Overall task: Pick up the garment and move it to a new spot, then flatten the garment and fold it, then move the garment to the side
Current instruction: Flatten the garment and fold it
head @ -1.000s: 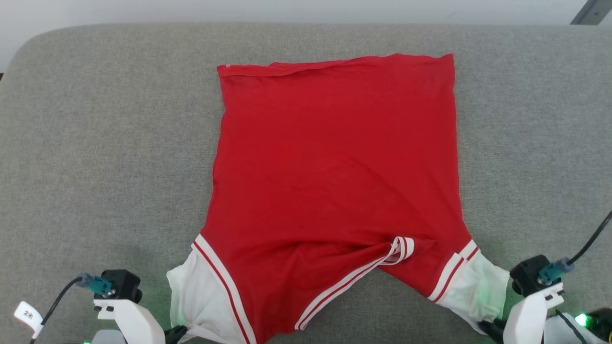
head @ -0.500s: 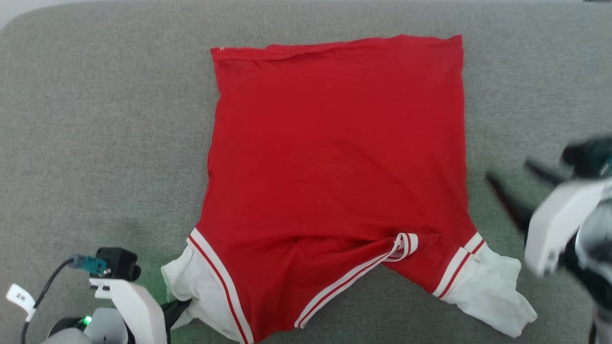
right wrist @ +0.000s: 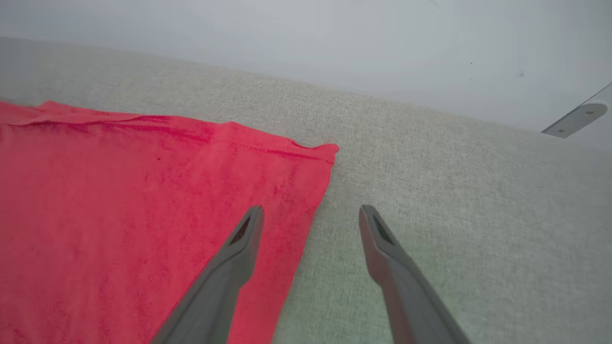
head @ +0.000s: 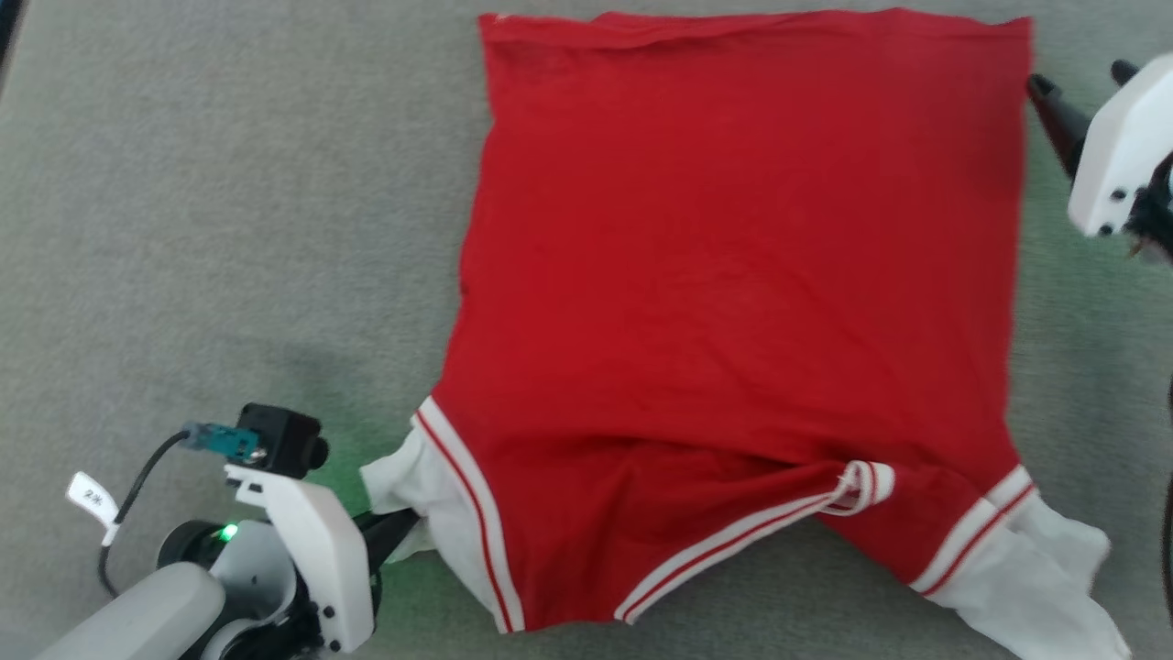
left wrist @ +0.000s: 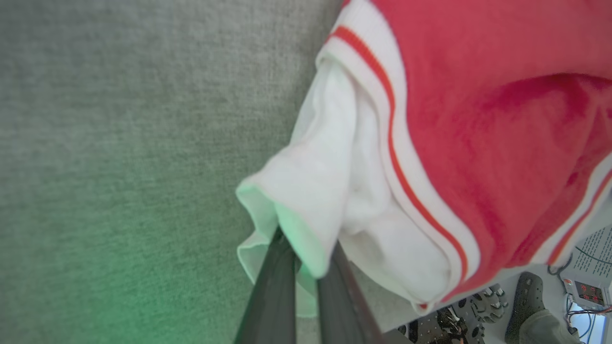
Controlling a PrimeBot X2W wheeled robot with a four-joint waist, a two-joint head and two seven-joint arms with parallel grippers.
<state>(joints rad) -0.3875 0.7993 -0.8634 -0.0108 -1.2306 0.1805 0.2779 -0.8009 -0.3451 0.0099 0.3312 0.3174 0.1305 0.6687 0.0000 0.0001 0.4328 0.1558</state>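
The garment (head: pixel 733 275) lies spread on the grey cushioned surface, plain red side up, hem at the far end, white sleeves and striped trim toward me. My left gripper (head: pixel 403 532) is shut on the white left sleeve (left wrist: pixel 311 210); the cloth bunches between its fingers (left wrist: pixel 277 286). At the far right my right gripper (right wrist: pixel 311 212) hovers open over the garment's far right hem corner (right wrist: pixel 315 153), one finger above the red cloth (right wrist: pixel 143 215), the other above the bare cushion. In the head view it sits beside that corner (head: pixel 1045 92).
Grey cushion (head: pixel 229 229) stretches wide to the left of the garment. A pale wall (right wrist: pixel 334 38) rises behind the cushion's far edge. Beyond the near edge, floor clutter and equipment (left wrist: pixel 526 306) show in the left wrist view.
My right gripper let go of the right white sleeve, opened, and travelled up to the far right hem corner. The head camera dipped and shifted. My left gripper kept its hold on the sleeve.
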